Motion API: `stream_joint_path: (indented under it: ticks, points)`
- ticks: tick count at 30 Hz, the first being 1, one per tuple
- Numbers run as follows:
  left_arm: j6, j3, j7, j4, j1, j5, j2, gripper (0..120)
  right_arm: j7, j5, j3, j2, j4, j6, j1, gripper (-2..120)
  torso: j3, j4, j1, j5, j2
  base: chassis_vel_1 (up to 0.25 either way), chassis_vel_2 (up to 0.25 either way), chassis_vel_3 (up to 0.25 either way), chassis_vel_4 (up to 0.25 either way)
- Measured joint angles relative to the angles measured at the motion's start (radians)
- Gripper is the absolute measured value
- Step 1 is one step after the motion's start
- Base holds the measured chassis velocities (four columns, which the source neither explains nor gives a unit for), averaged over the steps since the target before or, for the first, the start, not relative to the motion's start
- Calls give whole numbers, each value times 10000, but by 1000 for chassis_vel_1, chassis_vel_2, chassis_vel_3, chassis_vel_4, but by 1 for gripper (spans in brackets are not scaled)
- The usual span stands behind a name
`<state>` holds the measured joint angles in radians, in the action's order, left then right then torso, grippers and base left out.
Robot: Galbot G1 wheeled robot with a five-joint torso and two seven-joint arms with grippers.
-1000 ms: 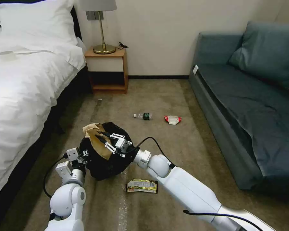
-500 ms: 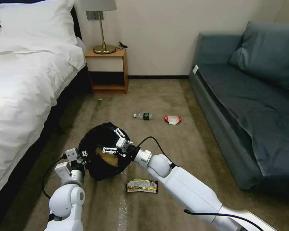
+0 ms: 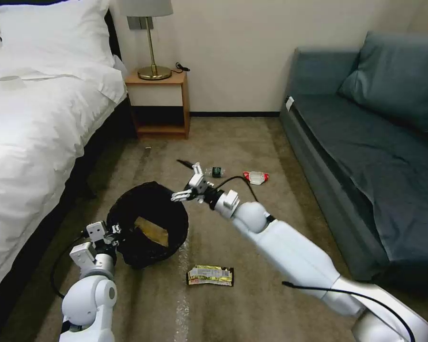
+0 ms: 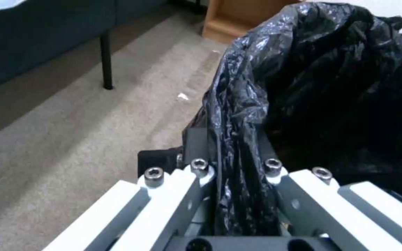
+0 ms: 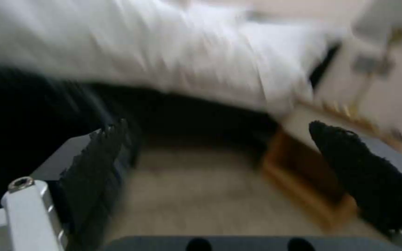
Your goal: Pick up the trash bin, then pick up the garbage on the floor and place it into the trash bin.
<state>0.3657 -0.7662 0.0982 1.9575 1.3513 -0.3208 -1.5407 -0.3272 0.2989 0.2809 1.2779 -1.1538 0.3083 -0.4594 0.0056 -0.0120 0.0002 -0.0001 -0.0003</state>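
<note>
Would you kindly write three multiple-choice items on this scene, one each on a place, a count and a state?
1. Where is the brown paper?
A. on the bed
B. in the bin
C. under the sofa

2. How many litter items lie on the floor?
A. one
B. three
C. five

3. What is the right hand doing?
A. open, empty
B. shut on the bottle
C. gripping the bin

Answers: 1 B, the paper lies inside the black liner. 2 B, the bottle, red wrapper and yellow wrapper. 3 A, its fingers spread apart with nothing between; the left hand clamps the liner.
</note>
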Motion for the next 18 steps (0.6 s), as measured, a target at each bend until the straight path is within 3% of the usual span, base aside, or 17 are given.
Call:
stream_joint_path:
  ticks: [8, 12, 14, 18]
  points:
    - [0, -16, 78, 52, -47, -116, 95, 4, -1205, -796, -358, 125, 2895, 309, 567, 100, 1, -1, 0, 1, 0, 0, 0, 0, 0]
    - [19, 13, 87, 59, -76, -115, 70, 4, -1927, -927, -392, 89, 3358, 350, 722, 100, 1, -1, 0, 1, -1, 0, 0, 0, 0]
    - [27, 13, 90, 60, -97, -108, 44, 4, -3058, -1007, -256, 3, 3804, 428, 951, 100, 0, -3, 0, -2, -1, 0, 0, 0, 0]
    - [30, -6, 91, 59, -111, -106, 35, 4, -3874, -1009, -9, -13, 4120, 523, 1130, 100, 0, -3, 0, 0, -1, 0, 0, 0, 0]
